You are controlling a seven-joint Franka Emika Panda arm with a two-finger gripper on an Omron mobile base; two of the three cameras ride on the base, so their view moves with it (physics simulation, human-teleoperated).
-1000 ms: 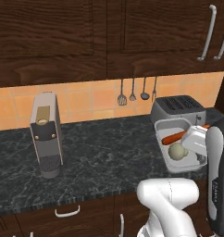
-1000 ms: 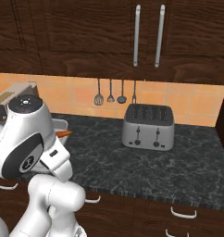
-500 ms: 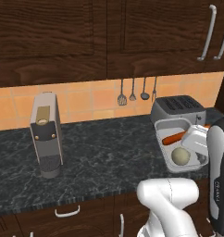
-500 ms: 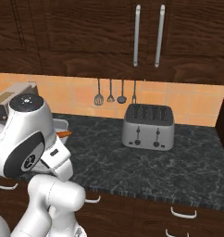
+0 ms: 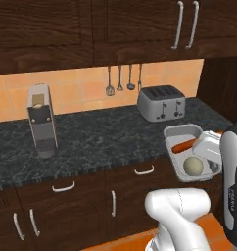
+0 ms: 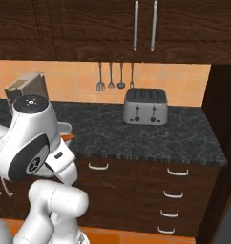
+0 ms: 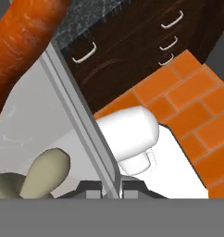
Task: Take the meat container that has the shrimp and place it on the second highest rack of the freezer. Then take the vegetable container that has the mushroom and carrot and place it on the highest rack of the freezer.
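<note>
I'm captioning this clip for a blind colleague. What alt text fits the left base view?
The gripper holds a grey container with a carrot and a mushroom out past the front edge of a dark stone counter. Behind stand a toaster and a coffee machine.

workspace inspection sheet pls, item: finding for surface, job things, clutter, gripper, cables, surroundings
surface: dark speckled counter over dark wood drawers.
job's things: grey container held off the counter's front edge, with the carrot and the mushroom inside; the freezer is nothing seen.
clutter: toaster and coffee machine on the counter.
gripper: the gripper is shut on the container's rim.
cables: nothing seen.
surroundings: four utensils hanging on the orange tile wall, upper cabinets with bar handles, orange brick floor.
</note>
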